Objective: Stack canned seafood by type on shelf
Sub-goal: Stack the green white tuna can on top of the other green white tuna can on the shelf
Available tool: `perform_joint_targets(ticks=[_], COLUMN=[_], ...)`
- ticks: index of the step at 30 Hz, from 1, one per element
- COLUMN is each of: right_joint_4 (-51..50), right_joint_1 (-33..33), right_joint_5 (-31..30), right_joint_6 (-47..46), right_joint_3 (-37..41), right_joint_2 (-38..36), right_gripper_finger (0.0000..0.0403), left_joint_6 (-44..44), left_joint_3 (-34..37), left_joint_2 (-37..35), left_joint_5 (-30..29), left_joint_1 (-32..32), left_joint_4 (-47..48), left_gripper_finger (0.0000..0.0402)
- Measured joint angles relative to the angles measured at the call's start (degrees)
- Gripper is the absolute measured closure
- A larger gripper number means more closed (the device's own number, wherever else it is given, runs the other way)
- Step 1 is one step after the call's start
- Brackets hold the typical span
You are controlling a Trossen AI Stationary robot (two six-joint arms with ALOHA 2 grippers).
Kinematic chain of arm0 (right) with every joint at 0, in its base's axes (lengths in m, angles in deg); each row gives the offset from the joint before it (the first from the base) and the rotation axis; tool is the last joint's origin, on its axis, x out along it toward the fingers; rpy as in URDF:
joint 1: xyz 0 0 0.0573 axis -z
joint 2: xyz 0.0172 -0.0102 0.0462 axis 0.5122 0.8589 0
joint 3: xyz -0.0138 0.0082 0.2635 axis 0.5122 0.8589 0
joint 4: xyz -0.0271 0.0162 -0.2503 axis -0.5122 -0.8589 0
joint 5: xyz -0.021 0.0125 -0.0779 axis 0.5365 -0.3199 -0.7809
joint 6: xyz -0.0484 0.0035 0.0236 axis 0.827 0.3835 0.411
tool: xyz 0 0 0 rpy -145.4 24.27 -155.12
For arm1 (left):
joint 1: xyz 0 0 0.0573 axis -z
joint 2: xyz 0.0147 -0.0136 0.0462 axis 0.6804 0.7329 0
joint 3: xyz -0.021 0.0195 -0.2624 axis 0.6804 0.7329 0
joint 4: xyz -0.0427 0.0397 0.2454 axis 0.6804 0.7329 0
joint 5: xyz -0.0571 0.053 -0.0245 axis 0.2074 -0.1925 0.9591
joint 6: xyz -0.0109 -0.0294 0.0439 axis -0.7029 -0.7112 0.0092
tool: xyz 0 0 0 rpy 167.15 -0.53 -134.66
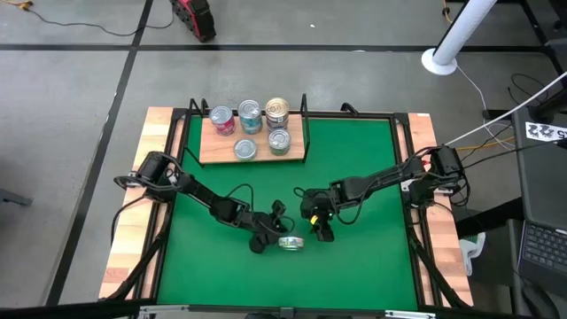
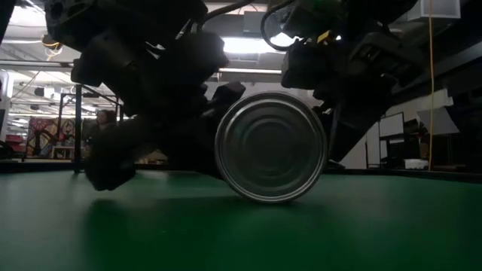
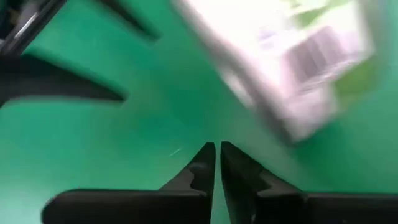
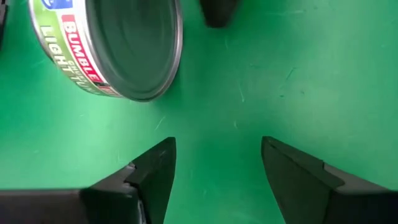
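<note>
Left gripper [image 1: 268,235] low on the green mat [image 1: 372,159], fingers [image 3: 208,171] pressed nearly together on nothing, tuna tin [image 1: 291,242] just beside at three o'clock. Tin tipped on its rim, silver end facing the low camera [image 2: 271,147], so liable to roll off at the slightest nudge. Right gripper [image 1: 321,226] at one o'clock of the tin, jaws spread wide and empty; careless descent could knock it toward the mat's edge. Shelf [image 1: 213,151] far off at eleven o'clock, five tins [image 1: 251,117] on it; long carry risks toppling those stacks
</note>
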Motion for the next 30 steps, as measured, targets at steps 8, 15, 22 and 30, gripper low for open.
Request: perform_joint_targets(ticks=[8, 15, 22, 30], right_joint_4=[0.0, -0.2, -1.0, -1.3], right_joint_1=[0.0, 0.0, 0.0, 0.0], right_joint_5=[0.3, 0.3, 0.3, 0.4], right_joint_6=[0.0, 0.0, 0.1, 0.1], right_joint_3=[0.0, 0.0, 0.0, 0.0], right_joint_2=[0.0, 0.0, 0.0, 0.0], right_gripper_finger=[0.0166, 0.0166, 0.0166, 0.0166], left_joint_6=[-8.6, -16.3, -31.5, -46.3], left_joint_3=[0.0, -0.1, -0.1, -0.1], left_joint_2=[0.0, -0.7, -5.1, -12.8], left_joint_5=[-7.4, -7.8, -7.8, -7.3], left_joint_1=[-0.1, 0.3, 1.7, 4.0], left_joint_4=[-0.1, 2.4, 13.0, 18.4], left_gripper_finger=[0.0312, 0.0226, 0.0181, 0.0171])
